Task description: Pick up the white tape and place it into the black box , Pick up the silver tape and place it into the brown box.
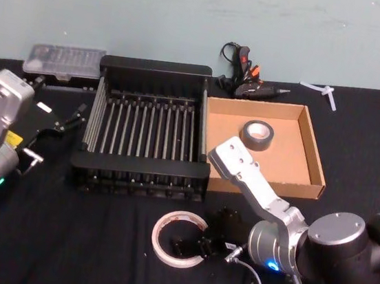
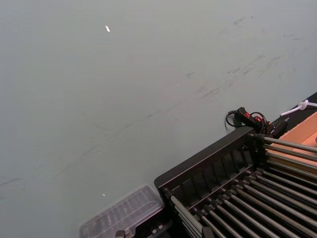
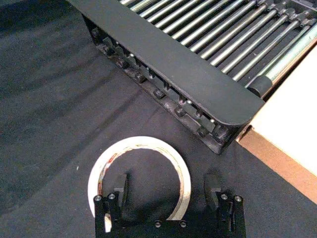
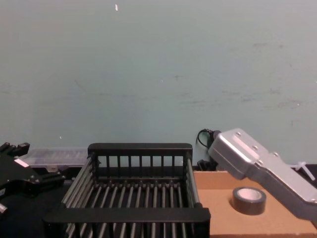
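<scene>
Nothing legible anywhere here. The white tape (image 3: 139,177) carries red-orange printed marks along its inner face, but no letters or numbers can be made out. A small yellow label on the left arm (image 1: 14,138) is likewise too small to read.

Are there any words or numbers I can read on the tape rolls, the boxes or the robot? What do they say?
No text here can be read.
Flat white tape roll on the black cloth: red-orange print on its inner side, too blurred to read.
Left arm's yellow sticker: too small to read.
Small grey-silver tape roll, black slatted crate and tan cardboard tray: no lettering visible.
</scene>
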You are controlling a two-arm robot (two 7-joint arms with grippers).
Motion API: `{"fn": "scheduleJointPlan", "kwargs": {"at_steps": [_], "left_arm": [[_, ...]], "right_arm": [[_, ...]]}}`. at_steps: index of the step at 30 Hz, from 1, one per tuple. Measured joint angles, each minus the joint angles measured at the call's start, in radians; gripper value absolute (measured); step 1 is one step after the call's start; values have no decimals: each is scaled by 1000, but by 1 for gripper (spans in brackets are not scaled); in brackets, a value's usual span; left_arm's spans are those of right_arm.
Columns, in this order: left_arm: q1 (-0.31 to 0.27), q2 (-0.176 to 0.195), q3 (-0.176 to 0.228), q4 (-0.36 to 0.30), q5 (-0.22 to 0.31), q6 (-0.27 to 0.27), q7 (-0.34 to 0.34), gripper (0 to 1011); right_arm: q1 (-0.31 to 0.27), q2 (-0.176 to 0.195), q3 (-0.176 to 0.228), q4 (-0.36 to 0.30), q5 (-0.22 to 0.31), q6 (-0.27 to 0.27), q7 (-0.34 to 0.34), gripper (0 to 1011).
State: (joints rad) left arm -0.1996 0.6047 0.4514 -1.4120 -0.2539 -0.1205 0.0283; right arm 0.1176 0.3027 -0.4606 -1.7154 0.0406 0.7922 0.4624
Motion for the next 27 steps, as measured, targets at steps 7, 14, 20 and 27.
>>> {"fn": "scheduleJointPlan", "kwargs": {"at_steps": [7,14,20,27], "left_arm": [[0,0,0,0,0,0,0,1001],[0,0,0,0,0,0,0,1001],[0,0,0,0,0,0,0,1001],[0,0,0,0,0,0,0,1001]], "right_arm": [[0,0,1,-1,0,1,0,890],[0,0,1,-1,0,1,0,691],[0,0,1,-1,0,2,0,509],[0,0,1,-1,1,2,0,269]]}}
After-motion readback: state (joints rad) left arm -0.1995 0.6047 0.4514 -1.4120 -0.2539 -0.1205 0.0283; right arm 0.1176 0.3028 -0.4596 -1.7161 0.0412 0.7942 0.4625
